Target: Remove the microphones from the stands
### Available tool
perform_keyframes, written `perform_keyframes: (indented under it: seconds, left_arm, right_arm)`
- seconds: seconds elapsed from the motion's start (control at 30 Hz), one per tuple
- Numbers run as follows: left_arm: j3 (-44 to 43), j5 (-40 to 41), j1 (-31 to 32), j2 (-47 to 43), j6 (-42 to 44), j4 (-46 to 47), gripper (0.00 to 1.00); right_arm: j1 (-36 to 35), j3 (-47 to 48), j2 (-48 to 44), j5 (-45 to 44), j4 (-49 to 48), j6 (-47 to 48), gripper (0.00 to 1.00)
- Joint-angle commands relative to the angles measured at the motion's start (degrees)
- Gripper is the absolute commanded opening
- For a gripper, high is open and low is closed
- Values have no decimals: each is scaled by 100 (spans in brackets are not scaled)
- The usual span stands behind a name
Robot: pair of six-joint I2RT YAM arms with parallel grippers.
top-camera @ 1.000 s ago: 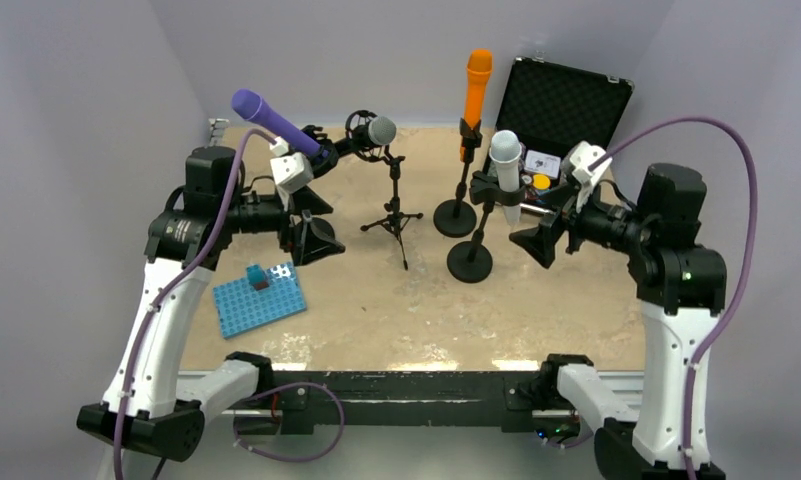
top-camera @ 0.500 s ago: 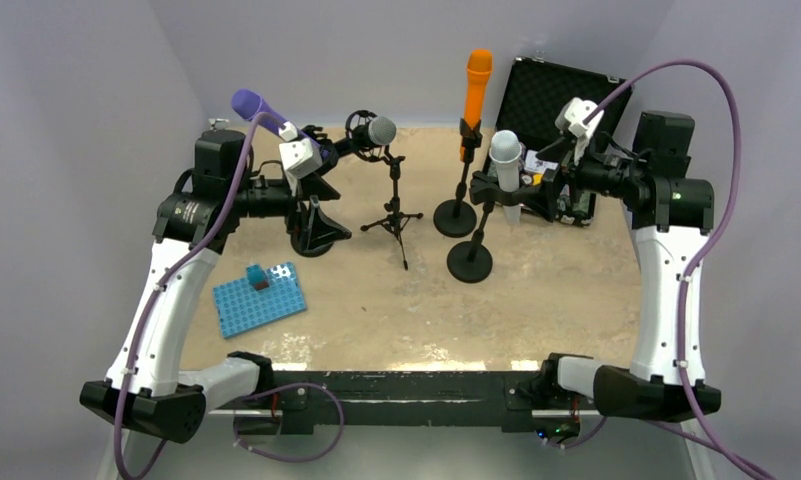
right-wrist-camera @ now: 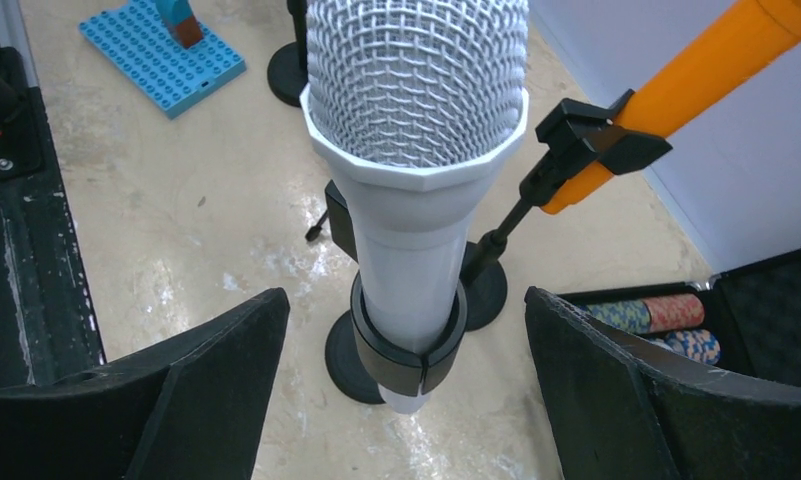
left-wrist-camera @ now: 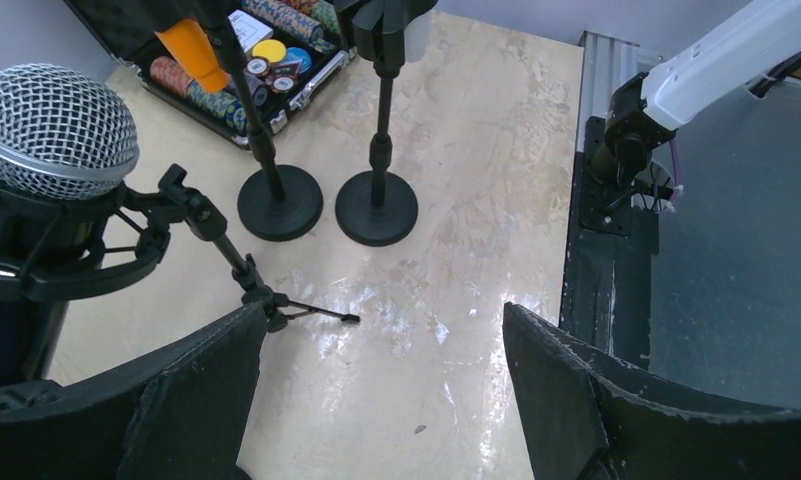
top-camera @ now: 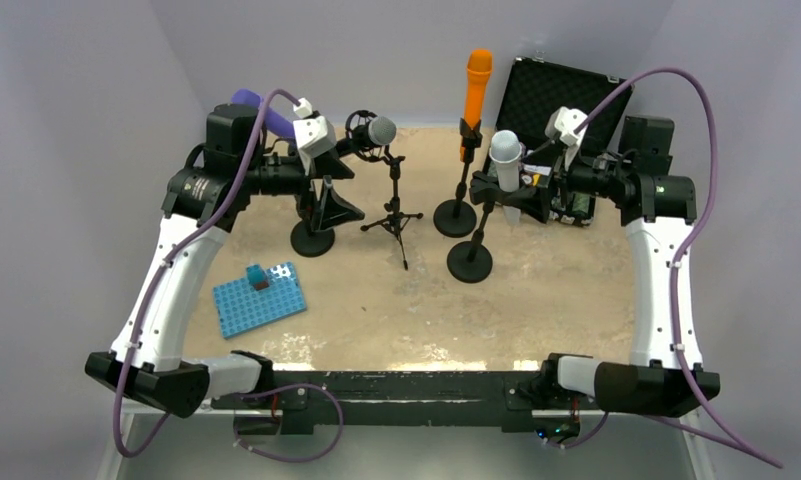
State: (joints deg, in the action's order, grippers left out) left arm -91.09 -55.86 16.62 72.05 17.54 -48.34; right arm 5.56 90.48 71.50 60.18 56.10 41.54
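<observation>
A white microphone point(right-wrist-camera: 416, 150) stands upright in a black clip point(right-wrist-camera: 408, 345) on its stand point(top-camera: 470, 262). My right gripper point(right-wrist-camera: 404, 296) is open, its fingers spread wide on either side of the microphone body just above the clip, not touching it. In the top view the right gripper point(top-camera: 532, 190) sits right of the white microphone point(top-camera: 506, 160). My left gripper point(left-wrist-camera: 384, 308) is open and empty over bare table, close by a grey mesh microphone point(left-wrist-camera: 56, 115) in a shock mount. An orange microphone point(top-camera: 477, 85) and a purple one point(top-camera: 248, 101) stand on other stands.
An open black case point(top-camera: 566, 105) with poker chips lies at the back right, behind the right gripper. A blue studded plate point(top-camera: 259, 298) lies front left. The tripod point(top-camera: 393, 220) and round stand bases point(top-camera: 455, 218) crowd the middle back. The purple microphone's base point(top-camera: 311, 238) stands below the left gripper.
Both arms have swung toward the back. The right gripper has moved toward the back, level with the white microphone. The left gripper has risen beside the purple microphone's stand.
</observation>
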Motion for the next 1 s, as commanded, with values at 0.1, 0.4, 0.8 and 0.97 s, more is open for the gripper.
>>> perform_keyframes:
  seconds: [0.1, 0.4, 0.8, 0.97]
  left_arm:
    - [-613, 92, 179, 247, 79, 5, 92]
    - [-1616, -31, 508, 896, 575, -686, 93]
    - [-2009, 141, 643, 1237, 447, -342, 93]
    - [-1727, 183, 641, 1061, 458, -432, 93]
  right_arm:
    - [-255, -292, -154, 448, -814, -308, 90]
    - [-271, -402, -10, 63, -328, 219, 96]
    - [-266, -736, 232, 14, -285, 345, 93]
    - [-266, -688, 410, 203, -295, 327, 80]
